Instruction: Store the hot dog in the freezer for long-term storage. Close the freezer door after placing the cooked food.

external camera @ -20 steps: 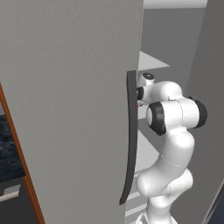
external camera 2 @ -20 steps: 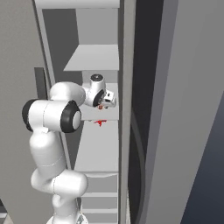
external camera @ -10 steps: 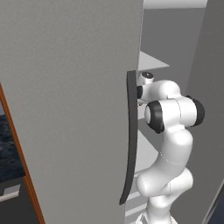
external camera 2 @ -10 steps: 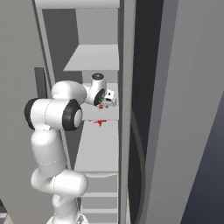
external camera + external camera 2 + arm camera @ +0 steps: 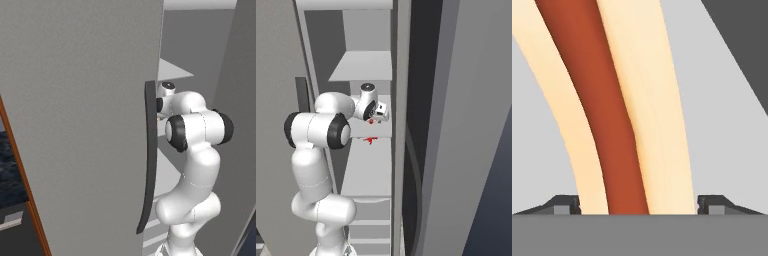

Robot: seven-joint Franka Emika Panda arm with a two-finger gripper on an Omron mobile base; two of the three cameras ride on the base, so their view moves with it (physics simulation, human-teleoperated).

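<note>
The hot dog, tan bun around a reddish-brown sausage, looms close in the hand view and runs between my fingertips. My gripper is shut on it, a tip against each side of the bun, over a light grey shelf. In the right base view the gripper reaches into the freezer, just above the middle shelf, with a red speck of the hot dog under it. The freezer door stands open at the arm's right; the door with the dark handle at the left is a closed neighbouring one.
A higher shelf hangs above the hand and drawers sit below. A small red mark shows at the middle shelf's front edge. The grey divider and the grey freezer door stand right of the arm. A brown cabinet edge lies far left.
</note>
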